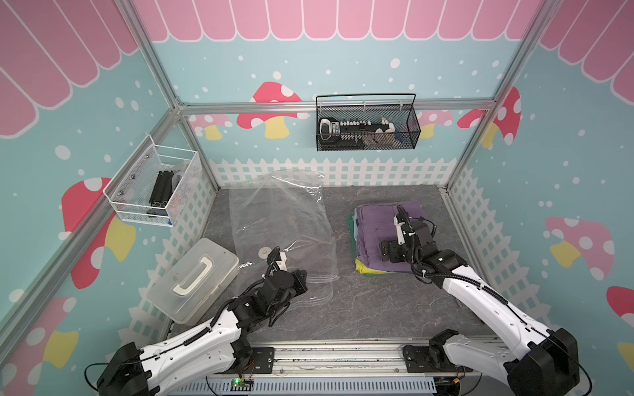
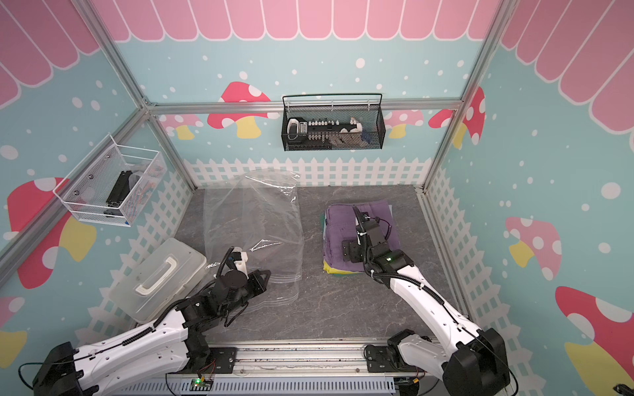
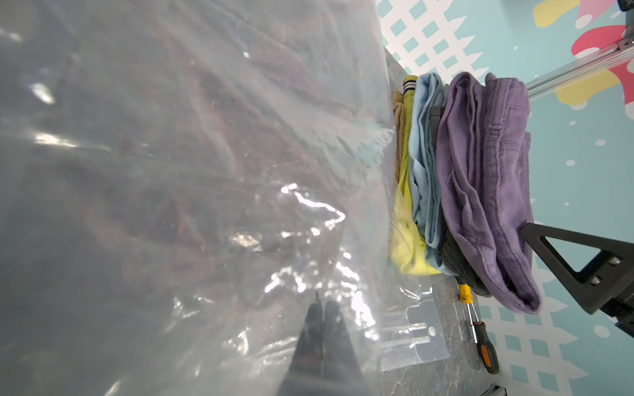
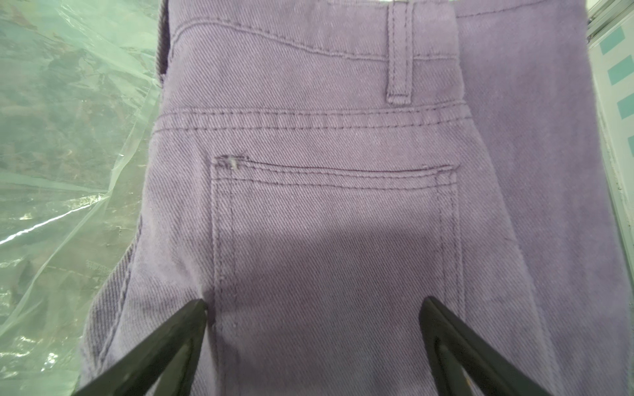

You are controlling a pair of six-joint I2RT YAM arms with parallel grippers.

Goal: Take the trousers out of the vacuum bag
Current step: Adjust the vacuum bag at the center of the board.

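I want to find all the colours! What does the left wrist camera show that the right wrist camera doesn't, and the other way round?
Only the left wrist view: the stack's edge with the tan trousers, yellow trousers and light blue trousers, a screwdriver, and the left gripper, shut, behind plastic.
Only the right wrist view: the back pocket and belt loop up close.
Both: the purple trousers, the vacuum bag, and the right gripper, open; the left wrist view catches one finger.

Bare table [image 1: 377,308] lane between vacuum bag [image 1: 281,223] and trousers [image 1: 377,219]; box [image 1: 192,281] blocks left.
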